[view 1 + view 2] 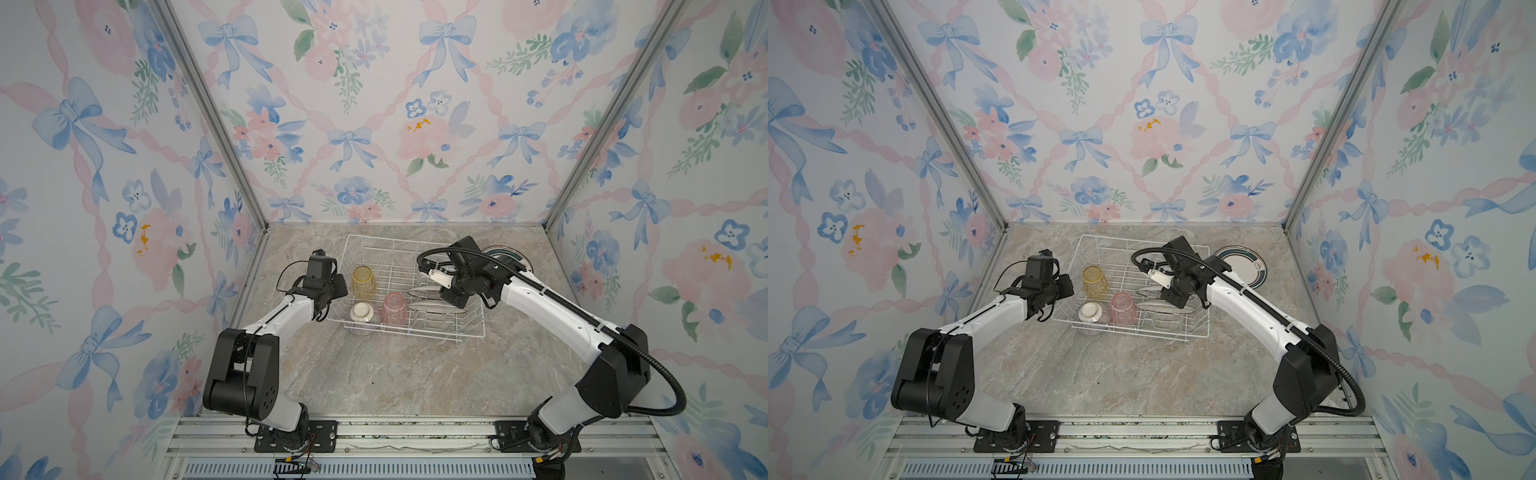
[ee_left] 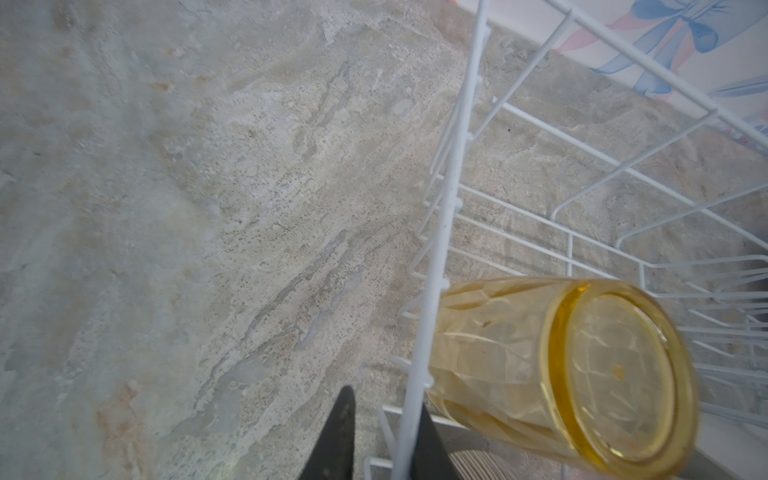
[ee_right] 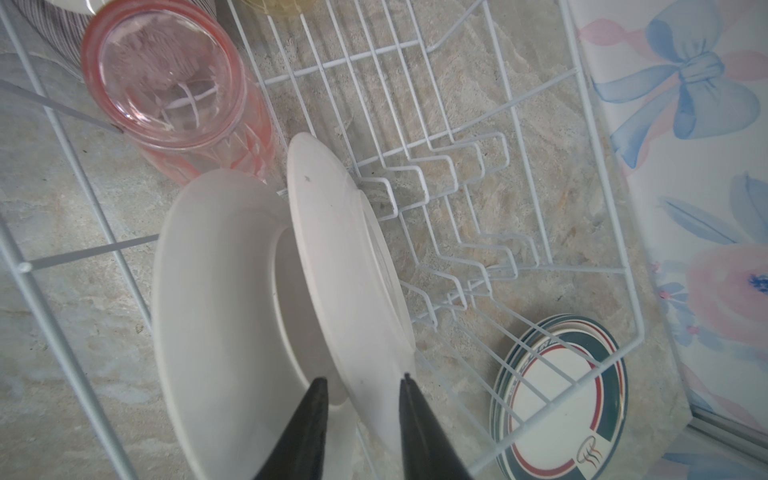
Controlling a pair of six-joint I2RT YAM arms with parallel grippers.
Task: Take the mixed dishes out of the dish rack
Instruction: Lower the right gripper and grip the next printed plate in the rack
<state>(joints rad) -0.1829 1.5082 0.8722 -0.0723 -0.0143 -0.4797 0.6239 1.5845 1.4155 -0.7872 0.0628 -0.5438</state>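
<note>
Right gripper is still open over the top rim of a plate standing in the rack's near-right slots, stiff but slick and chippable so lift straight up; left gripper straddles the rack's rim, grip unclear.

Soft, even light: my overviews are crisp, my wrist views less so.

In both top views I get bright, diffuse light with no hard glare. The arms and the dish rack throw only faint, short shadows on the marble table, and detail holds across the frame. In the left wrist view the yellow tumbler glows, its near rim smears, and the table goes hazy toward the frame edge. In the right wrist view the pink tumbler catches small white glints, while the white plate stays matte with grey shade beside it. Both wrist lenses bow the rack wires near the edges.
</note>
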